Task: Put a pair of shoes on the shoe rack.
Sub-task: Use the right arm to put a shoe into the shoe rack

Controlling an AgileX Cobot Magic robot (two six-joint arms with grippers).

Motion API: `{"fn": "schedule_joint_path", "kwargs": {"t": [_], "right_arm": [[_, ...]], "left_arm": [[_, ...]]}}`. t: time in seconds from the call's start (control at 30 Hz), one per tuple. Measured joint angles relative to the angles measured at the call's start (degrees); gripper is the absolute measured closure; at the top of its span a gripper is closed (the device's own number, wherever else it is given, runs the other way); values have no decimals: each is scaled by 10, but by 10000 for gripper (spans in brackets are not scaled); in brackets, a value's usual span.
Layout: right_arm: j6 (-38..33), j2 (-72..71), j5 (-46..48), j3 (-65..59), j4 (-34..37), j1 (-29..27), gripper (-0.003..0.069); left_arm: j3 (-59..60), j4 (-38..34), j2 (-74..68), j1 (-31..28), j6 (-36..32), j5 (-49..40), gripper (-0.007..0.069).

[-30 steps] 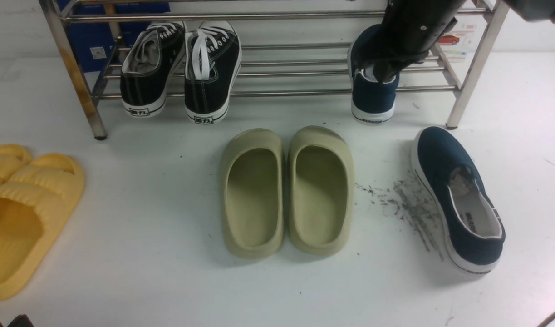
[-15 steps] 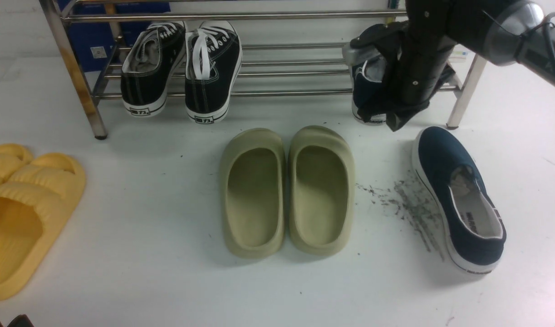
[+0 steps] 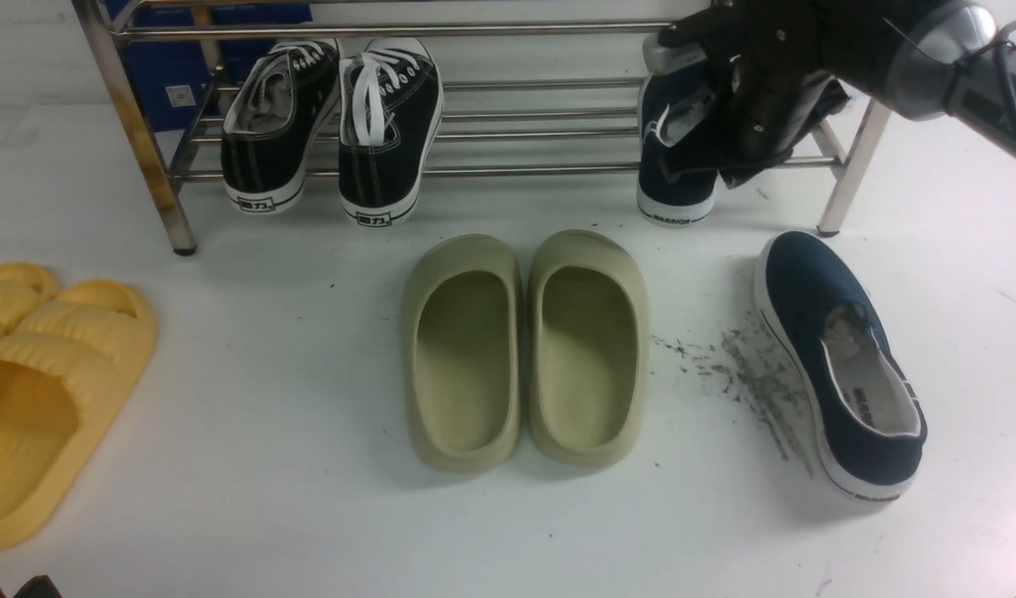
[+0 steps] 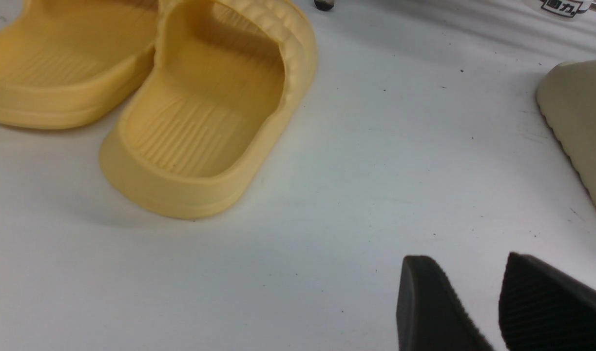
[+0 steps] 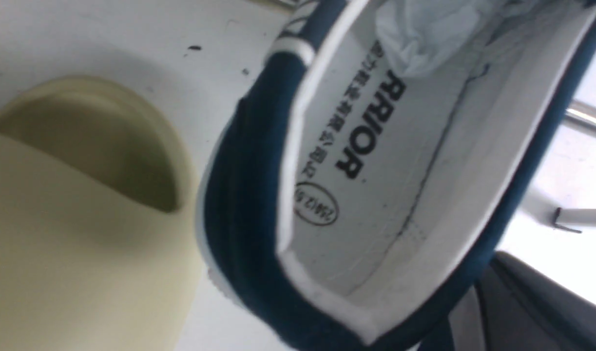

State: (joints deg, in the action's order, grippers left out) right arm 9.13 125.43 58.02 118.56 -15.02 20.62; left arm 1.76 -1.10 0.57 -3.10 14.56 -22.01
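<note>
The right hand point(image 3: 711, 162) tilts down over the shoe rack point(image 3: 516, 170), apparently clamped on the navy shoe point(image 3: 676, 195).

"RRIOR" inside navy shoe point(image 5: 375, 195); "回力" on black sneaker heel point(image 3: 373, 218)

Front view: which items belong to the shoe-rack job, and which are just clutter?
Job: navy shoe on the rack; navy shoe on the white surface; shoe rack.
Clutter: black lace-up sneakers; olive slides; yellow slides.
</note>
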Motion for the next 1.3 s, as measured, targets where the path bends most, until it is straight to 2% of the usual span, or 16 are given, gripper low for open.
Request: {"fn": "schedule_joint_path", "kwargs": {"t": [0.1,0.23,0.43,0.5,0.53,0.63,0.8,0.87,1.03,1.3], "right_arm": [[19,0,12,0,-23,0,661],[7,-4,47,0,-10,1,661],[-91,-37,110,0,123,9,659],[-107,-38,109,0,150,10,659],[-119,-35,98,0,189,11,658],[-125,-21,60,0,212,11,656],[-108,-1,33,0,175,11,654],[-74,1,35,0,122,11,652],[-30,1,37,-1,44,11,651],[-8,1,7,-1,31,11,651]], "left_arm": [[0,0,0,0,0,0,386],[0,0,0,0,0,0,386],[0,0,0,0,0,0,386],[0,0,0,0,0,0,386],[0,0,0,0,0,0,386],[0,0,0,0,0,0,386],[0,0,0,0,0,0,386],[0,0,0,0,0,0,386],[0,0,0,0,0,0,386],[0,0,0,0,0,0,386]]}}
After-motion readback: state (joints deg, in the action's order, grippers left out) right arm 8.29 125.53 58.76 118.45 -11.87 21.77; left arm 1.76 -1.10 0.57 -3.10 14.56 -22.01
